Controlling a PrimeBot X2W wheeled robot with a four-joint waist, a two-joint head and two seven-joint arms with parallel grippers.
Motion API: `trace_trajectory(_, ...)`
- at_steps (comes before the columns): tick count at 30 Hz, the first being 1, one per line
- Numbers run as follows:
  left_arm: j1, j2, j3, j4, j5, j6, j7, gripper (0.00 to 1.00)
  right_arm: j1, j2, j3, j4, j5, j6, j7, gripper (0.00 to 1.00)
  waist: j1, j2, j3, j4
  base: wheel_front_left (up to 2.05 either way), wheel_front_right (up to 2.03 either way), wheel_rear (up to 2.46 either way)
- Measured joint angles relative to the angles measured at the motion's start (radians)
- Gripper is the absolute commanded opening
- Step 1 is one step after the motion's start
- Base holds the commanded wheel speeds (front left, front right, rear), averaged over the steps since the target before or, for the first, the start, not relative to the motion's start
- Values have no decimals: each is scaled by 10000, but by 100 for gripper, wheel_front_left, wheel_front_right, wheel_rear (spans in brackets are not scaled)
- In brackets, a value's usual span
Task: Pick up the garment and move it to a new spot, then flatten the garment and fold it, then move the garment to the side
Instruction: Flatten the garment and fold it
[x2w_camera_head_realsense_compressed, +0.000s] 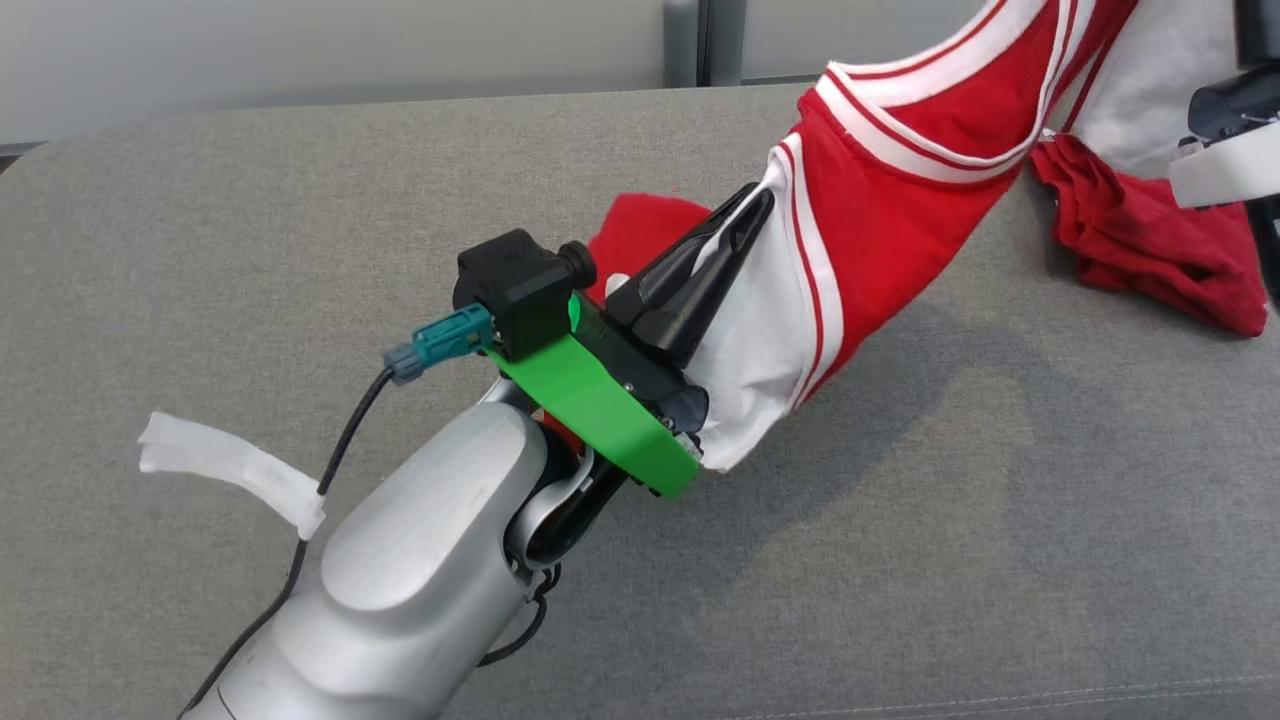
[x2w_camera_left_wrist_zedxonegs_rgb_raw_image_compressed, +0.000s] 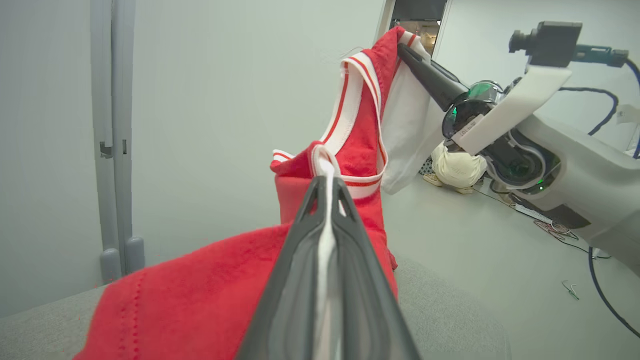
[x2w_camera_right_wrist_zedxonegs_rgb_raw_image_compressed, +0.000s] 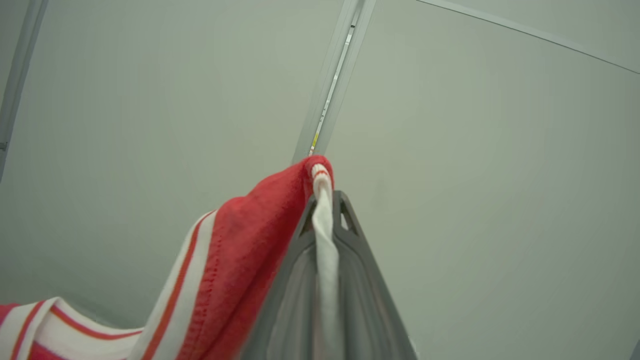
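The garment (x2w_camera_head_realsense_compressed: 900, 200) is a red top with white, red-striped trim and white panels. It hangs stretched in the air between my two grippers, and a separate bunched red cloth (x2w_camera_head_realsense_compressed: 1150, 245) rests on the grey padded surface (x2w_camera_head_realsense_compressed: 300, 250). My left gripper (x2w_camera_head_realsense_compressed: 752, 203) points up and to the right, shut on a white trimmed edge (x2w_camera_left_wrist_zedxonegs_rgb_raw_image_compressed: 325, 170). My right gripper (x2w_camera_left_wrist_zedxonegs_rgb_raw_image_compressed: 403, 49) is held higher, shut on another trimmed edge (x2w_camera_right_wrist_zedxonegs_rgb_raw_image_compressed: 322, 175). In the head view only its white wrist bracket (x2w_camera_head_realsense_compressed: 1225, 170) and black parts of the hand show at the right edge.
A strip of white tape (x2w_camera_head_realsense_compressed: 230, 465) is stuck to the cable by my left forearm. Pale walls stand behind the surface. In the left wrist view, what looks like a crouching person in pale clothes (x2w_camera_left_wrist_zedxonegs_rgb_raw_image_compressed: 457, 167) is on the floor, with cables (x2w_camera_left_wrist_zedxonegs_rgb_raw_image_compressed: 555, 230) nearby.
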Motion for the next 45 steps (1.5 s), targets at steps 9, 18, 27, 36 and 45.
trace_trajectory(9,732,378,360,918,-134,385,2,0,612,460,796,794,347,562,180,0,0,0,145,79,0,0,0)
trace_trajectory(18,160,1235,1925,1058,1043,1229,-2,0,476,1808,1881,2163,621,802,506,0,0,0,364,416,0,0,0)
trace_trajectory(27,1430,203,255,2142,1202,938,0,0,441,2629,2209,4282,675,802,539,0,0,0,551,864,0,0,0)
trace_trajectory(36,1599,-180,-305,2205,1124,550,0,0,-1442,2824,2334,4541,-428,644,23,5,0,0,822,964,0,0,0)
trace_trajectory(45,1644,-171,-621,2566,1126,454,2,0,-991,3281,1852,6163,232,389,29,100,0,0,842,506,0,0,0)
